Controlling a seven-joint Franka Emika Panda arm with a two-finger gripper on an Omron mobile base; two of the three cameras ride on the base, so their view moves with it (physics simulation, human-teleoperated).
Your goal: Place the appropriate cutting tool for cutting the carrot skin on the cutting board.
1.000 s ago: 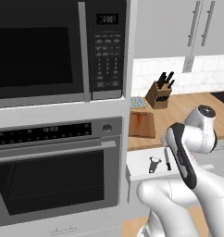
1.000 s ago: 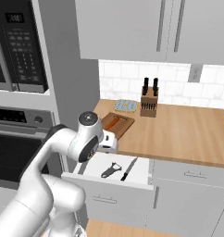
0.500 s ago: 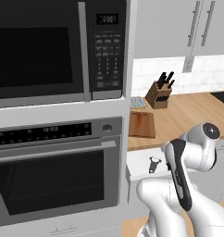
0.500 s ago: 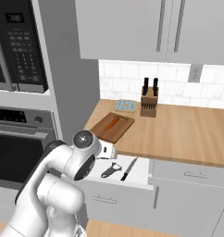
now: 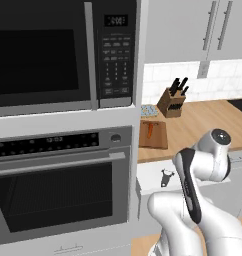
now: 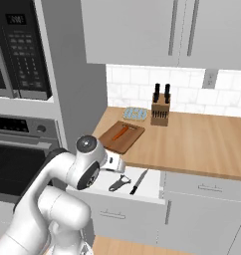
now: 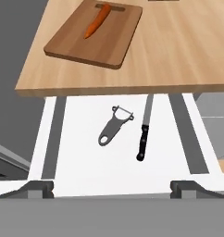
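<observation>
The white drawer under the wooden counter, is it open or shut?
Open. The white drawer is pulled out from under the wooden counter, showing the grey Y-shaped peeler and black-handled knife lying inside.

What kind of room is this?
A home kitchen, computer-rendered: a black built-in microwave above a steel wall oven, a wooden countertop carrying a slanted wooden knife block, and white cabinets overhead.

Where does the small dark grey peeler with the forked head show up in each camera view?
Left base view: small dark grey peeler right of centre, in the open white drawer, beside the arm.
Right base view: lower centre, left of the slim black-handled knife.
Hand view: centre, left of the knife.
Shared landmark: the brown wooden cutting board holding the orange carrot.
</observation>
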